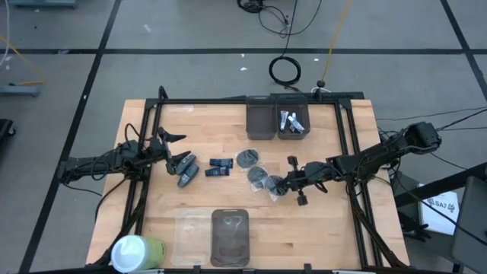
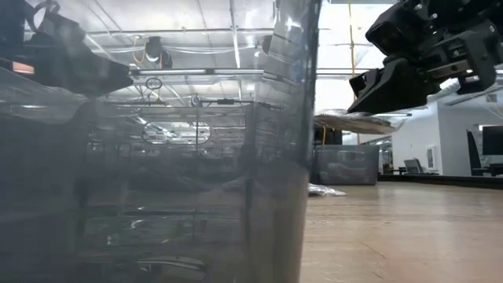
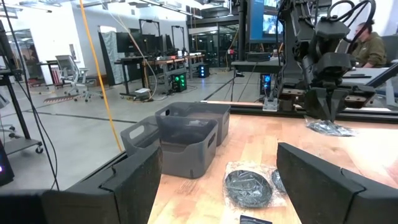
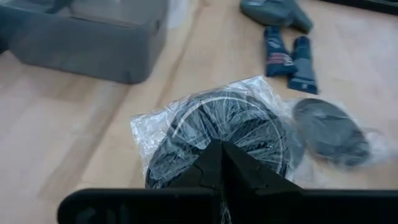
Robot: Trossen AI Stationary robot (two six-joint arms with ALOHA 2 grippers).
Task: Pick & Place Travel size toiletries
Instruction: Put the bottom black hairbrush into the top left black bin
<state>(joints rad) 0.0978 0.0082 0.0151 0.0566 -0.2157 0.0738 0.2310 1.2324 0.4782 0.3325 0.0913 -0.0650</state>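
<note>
Three dark round packets in clear wrap (image 1: 247,158) (image 1: 259,176) (image 1: 274,186) lie mid-table. Left of them are two dark blue packs (image 1: 220,167) and grey bottles (image 1: 186,172). My right gripper (image 1: 278,185) comes from the table's right, slants down and is shut on the nearest packet (image 4: 217,127). My left gripper (image 1: 170,150) waits at the left, level and open, with nothing between its fingers (image 3: 134,183). A far grey bin (image 1: 292,122) holds white tubes. My right gripper has the round packet by its clear wrapper, at the edge facing the table's right (image 4: 186,163). The shut fingertips (image 4: 214,165) pinch it, slanting down from the right. The fingers hide the exact spot. I cannot tell whether the packet is lifted clear (image 3: 329,128).
A second grey bin (image 1: 261,120) stands beside the one with the tubes. Two see-through bins (image 1: 230,236) (image 1: 190,232) sit at the near edge, and one wall (image 2: 157,173) blocks much of the low view. A white-and-green cylinder (image 1: 137,253) stands near left. A black frame (image 1: 350,129) borders the table.
</note>
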